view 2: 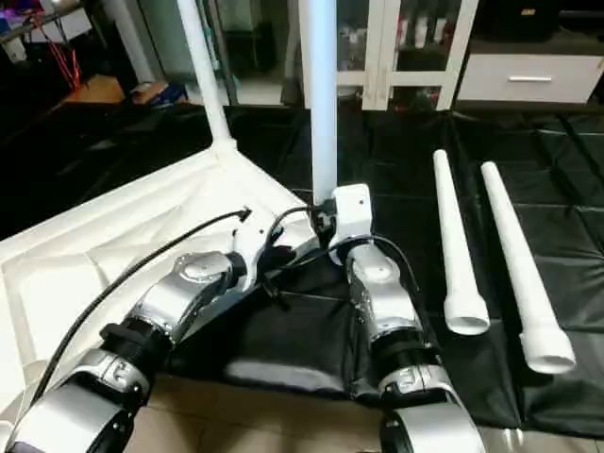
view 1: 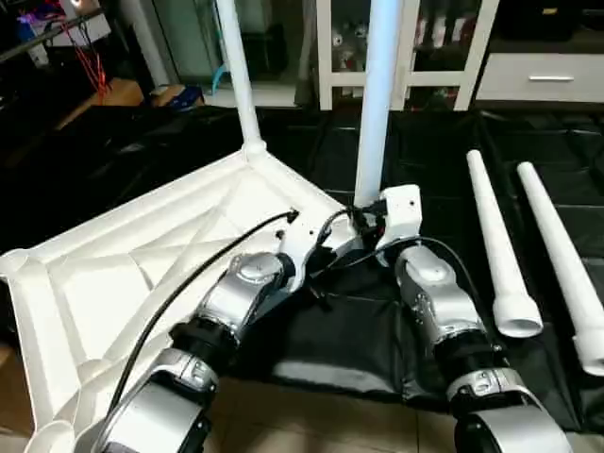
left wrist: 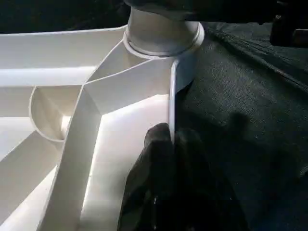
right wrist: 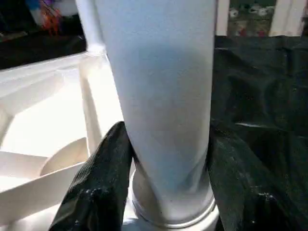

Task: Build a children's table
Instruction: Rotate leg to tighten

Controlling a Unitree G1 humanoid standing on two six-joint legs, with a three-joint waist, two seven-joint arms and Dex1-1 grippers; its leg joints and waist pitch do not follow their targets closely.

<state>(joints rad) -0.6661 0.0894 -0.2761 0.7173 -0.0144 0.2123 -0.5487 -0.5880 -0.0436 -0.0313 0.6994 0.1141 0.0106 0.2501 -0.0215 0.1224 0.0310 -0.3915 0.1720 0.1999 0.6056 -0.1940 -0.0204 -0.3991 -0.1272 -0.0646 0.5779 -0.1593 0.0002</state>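
The white tabletop (view 1: 123, 274) lies upside down on the left with its ribbed underside facing up. One white leg (view 1: 238, 75) stands upright in the far corner socket. A second leg (view 1: 377, 104) stands in the near right corner socket (left wrist: 163, 41). My right gripper (right wrist: 166, 139) is shut on this second leg just above the socket, one black finger (right wrist: 103, 173) on each side. My left gripper (left wrist: 171, 132) is shut on the tabletop's thin rim wall (left wrist: 172, 91), a short way from that same corner.
Two loose white legs (view 1: 495, 241) (view 1: 562, 255) lie side by side on the black mat (view 1: 425, 151) to the right. A white glass-door cabinet (view 1: 406, 47) and a drawer unit (view 1: 547, 75) stand at the back. Bare floor shows at the near edge.
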